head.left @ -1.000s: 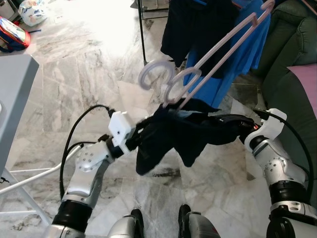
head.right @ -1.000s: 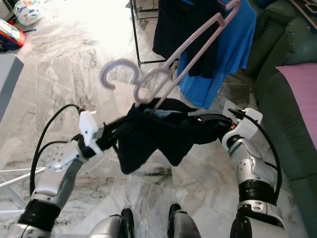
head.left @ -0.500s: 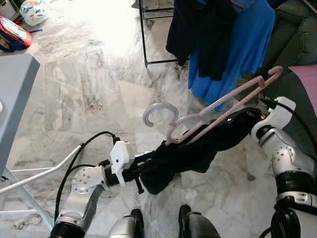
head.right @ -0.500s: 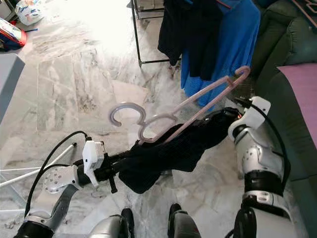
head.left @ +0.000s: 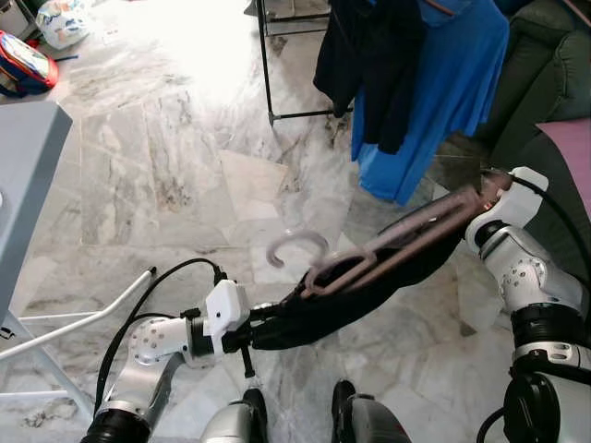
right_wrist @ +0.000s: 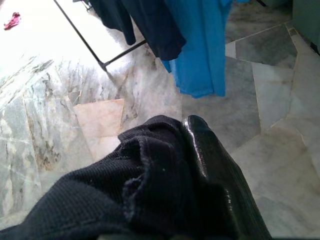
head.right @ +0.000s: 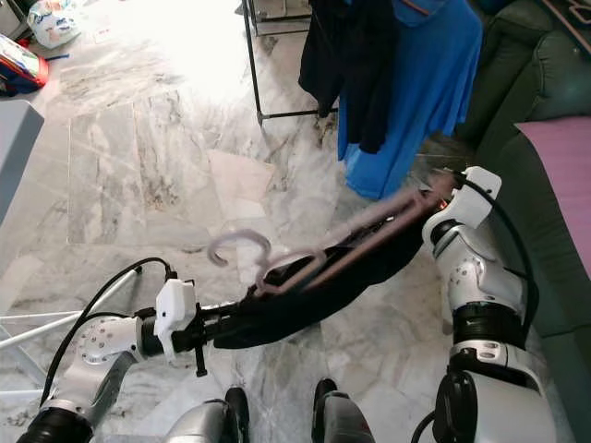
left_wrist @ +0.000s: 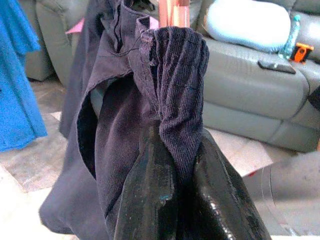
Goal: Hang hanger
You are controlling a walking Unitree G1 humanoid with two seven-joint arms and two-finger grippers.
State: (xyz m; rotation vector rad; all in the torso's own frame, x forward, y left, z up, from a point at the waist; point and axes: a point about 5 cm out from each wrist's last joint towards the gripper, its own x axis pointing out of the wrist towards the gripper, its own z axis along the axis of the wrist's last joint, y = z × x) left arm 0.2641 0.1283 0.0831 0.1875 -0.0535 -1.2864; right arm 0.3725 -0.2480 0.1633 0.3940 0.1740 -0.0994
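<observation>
Partly blurred, pink hangers (head.left: 388,247) overlie a dark garment (head.left: 351,295) held in both grippers' fingertips.

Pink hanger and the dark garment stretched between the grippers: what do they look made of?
The pink hanger looks like moulded plastic: smooth, pale pink, one-piece curved hooks, though motion blur leaves it open. The dark garment looks like a ribbed woven fabric, perhaps fine corduroy: matte navy-black with narrow ridges and stitched hems. The left gripper and right gripper both pinch it.

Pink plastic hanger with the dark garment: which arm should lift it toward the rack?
Right, probably: the right tool holds the dark garment nearest the black metal rack; the left tool is low, farther away.
</observation>
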